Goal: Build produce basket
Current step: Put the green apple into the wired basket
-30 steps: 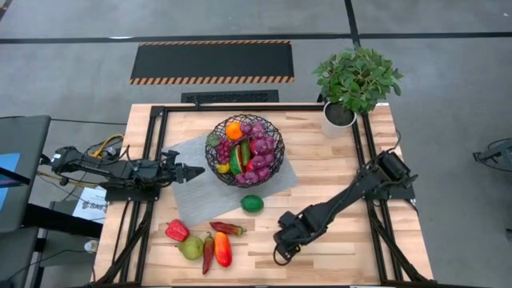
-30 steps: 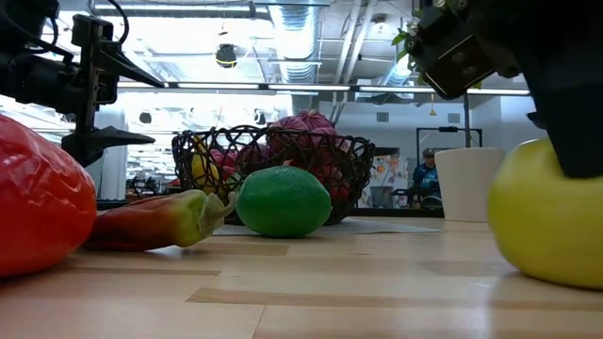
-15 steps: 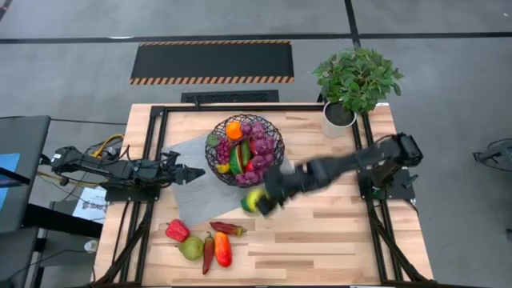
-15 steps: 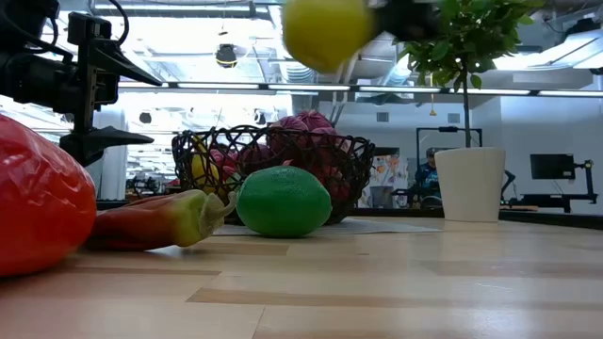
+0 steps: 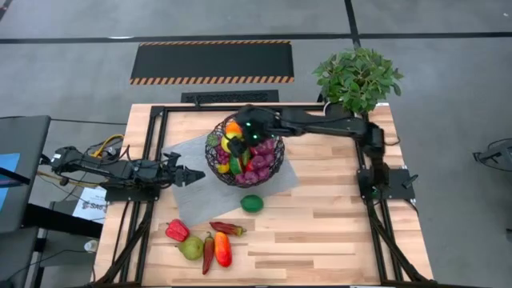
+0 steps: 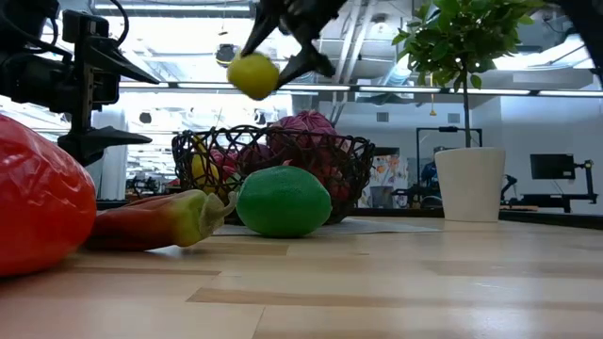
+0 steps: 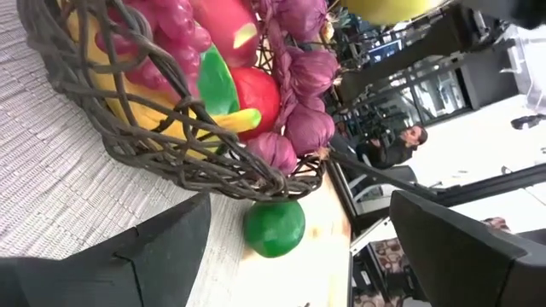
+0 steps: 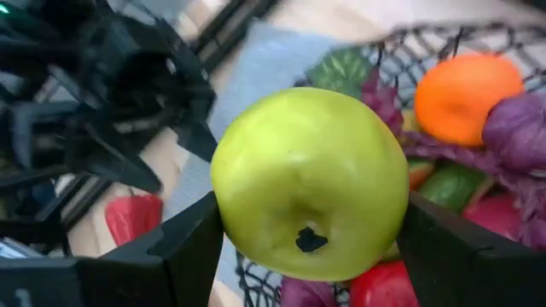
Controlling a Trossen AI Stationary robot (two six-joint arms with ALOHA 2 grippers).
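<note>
I have my right gripper [image 5: 250,133] reaching out over the basket [image 5: 245,150]. It is closed on a green apple [image 8: 309,182], with one finger on each side of it. From the low camera I see the apple [image 6: 252,75] up in the air, above the basket's [image 6: 273,169] rim and not touching it.

The basket sits on a grey mat [image 5: 196,180] in the middle of the table [image 5: 344,224]. It is already full of things. I see an orange [image 5: 233,129], purple grapes [image 5: 262,148], something yellow, some red and some green. The right wrist camera shows the orange [image 8: 467,98] and the grapes [image 8: 518,128] under the apple.

My left gripper [image 5: 186,174] waits on the left side, just above the mat and near the basket. Its fingers are spread apart and hold nothing.

More food is outside the basket. A lime [image 5: 252,203] lies on the mat's edge, just beside the basket. Near the front left of the table I see a red pepper [image 5: 177,230], a pear [image 5: 190,248], a long thin chili [image 5: 208,254], a red and orange fruit [image 5: 223,249] and another chili [image 5: 227,229]. They lie close together.

A plant [image 5: 357,78] in a white pot [image 5: 338,117] stands at the far right corner.
</note>
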